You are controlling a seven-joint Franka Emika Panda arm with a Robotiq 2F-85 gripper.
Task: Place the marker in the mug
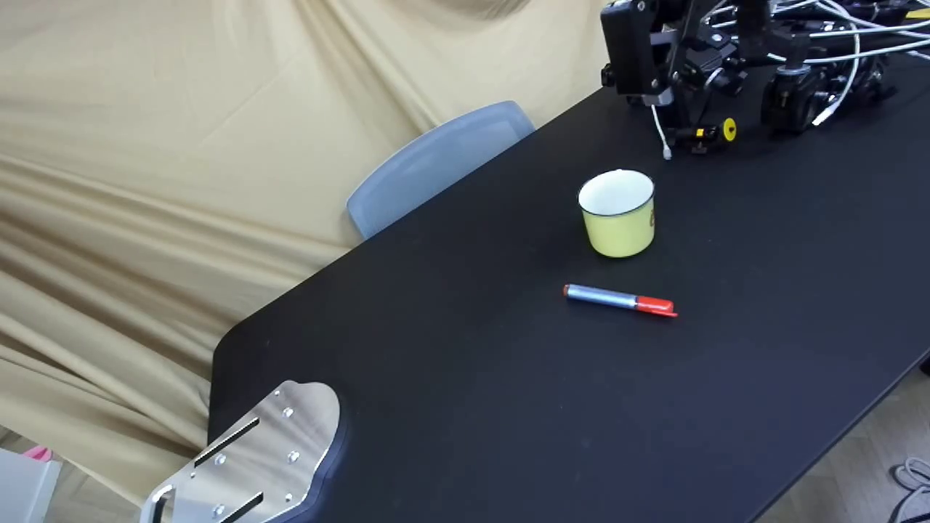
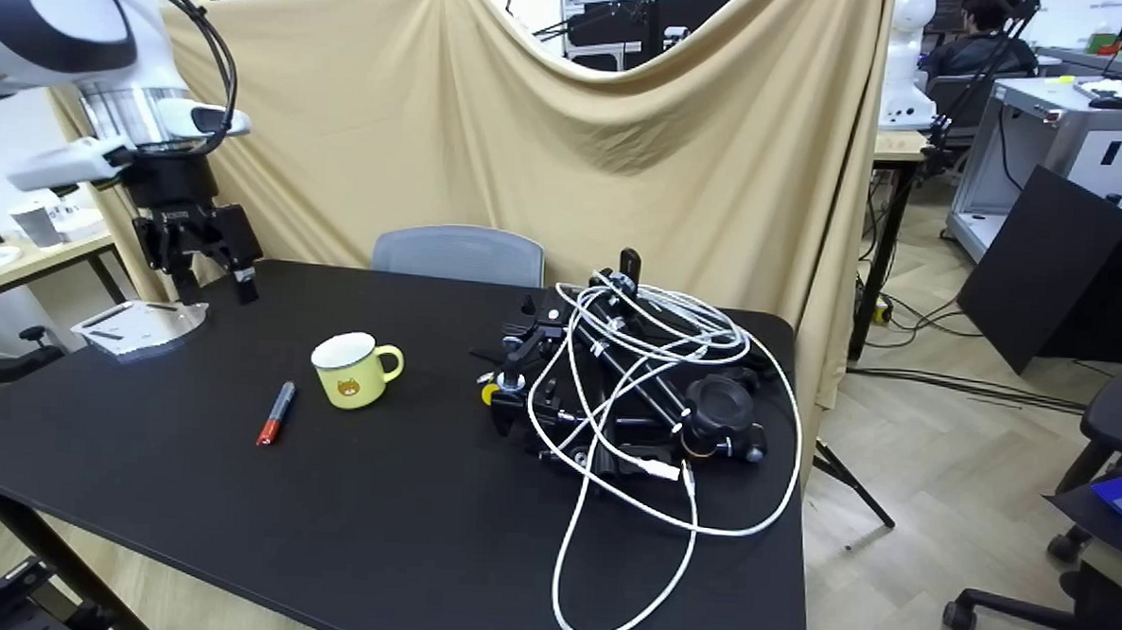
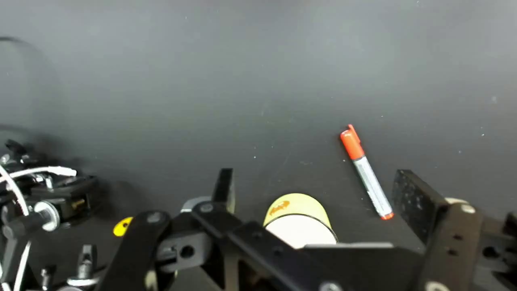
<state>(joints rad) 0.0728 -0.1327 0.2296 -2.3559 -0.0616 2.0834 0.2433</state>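
Note:
The marker (image 1: 617, 299), with a blue-silver barrel and red cap, lies flat on the black table; it also shows in an exterior view (image 2: 277, 414) and the wrist view (image 3: 366, 173). The pale yellow-green mug (image 1: 621, 231) stands upright close beside it, apart from it; it also shows in an exterior view (image 2: 350, 382). In the wrist view the gripper's linkage hides part of the mug (image 3: 301, 206). My gripper (image 2: 216, 289) is open, with nothing between its fingers, high above the table. In the wrist view the gripper (image 3: 315, 182) has its fingers wide apart.
Black stands with looped white cables (image 2: 653, 385) lie at one end of the table (image 2: 400, 535). A silver metal plate (image 1: 269, 450) sits at the opposite end. A grey chair back (image 2: 459, 254) stands at the table edge, before a beige curtain (image 2: 568, 164).

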